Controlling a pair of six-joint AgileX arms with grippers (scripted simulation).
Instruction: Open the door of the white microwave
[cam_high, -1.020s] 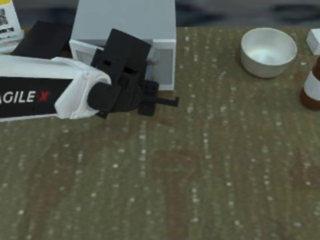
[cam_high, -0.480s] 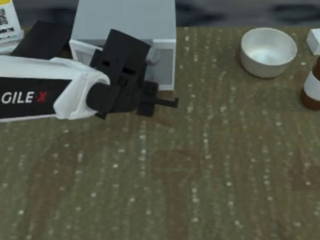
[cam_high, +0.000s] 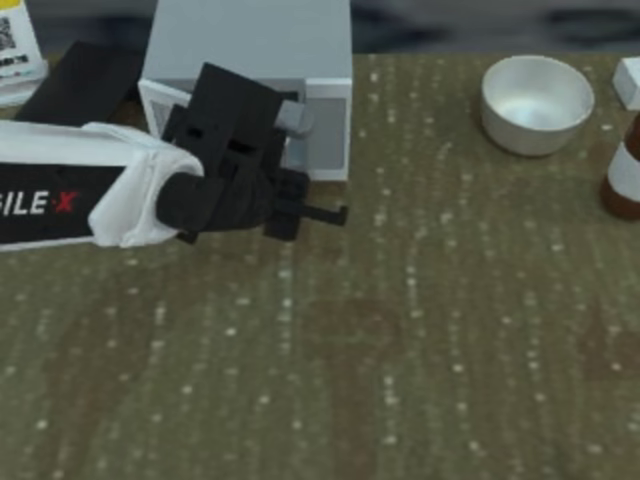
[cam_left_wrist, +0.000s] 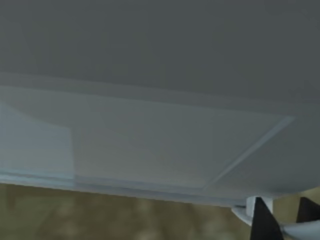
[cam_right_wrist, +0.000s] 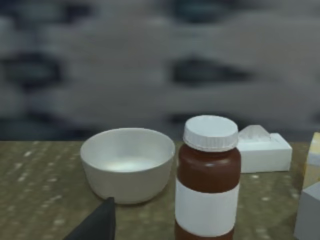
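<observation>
The white microwave (cam_high: 250, 40) stands at the back left of the table. Its door (cam_left_wrist: 150, 135) fills the left wrist view, the grey window close in front of the camera. My left gripper (cam_high: 278, 150) is up against the door's front, mostly hidden under the black wrist. In the left wrist view its two dark fingers (cam_left_wrist: 260, 222) stand on either side of the pale door handle (cam_left_wrist: 242, 215), shut on it. The handle (cam_high: 292, 118) sticks out beside the grey control panel (cam_high: 332, 125). My right gripper (cam_right_wrist: 100, 220) is parked off the right side, only a dark tip showing.
A white bowl (cam_high: 537, 103) sits at the back right, with a brown bottle (cam_high: 625, 175) and a white box (cam_high: 628, 80) at the right edge. A black box (cam_high: 80, 80) and a printed card (cam_high: 15, 45) lie left of the microwave.
My left arm has drawn back to the left, and the handle has come with it, a little left and away from the microwave body. The right arm has not moved.
</observation>
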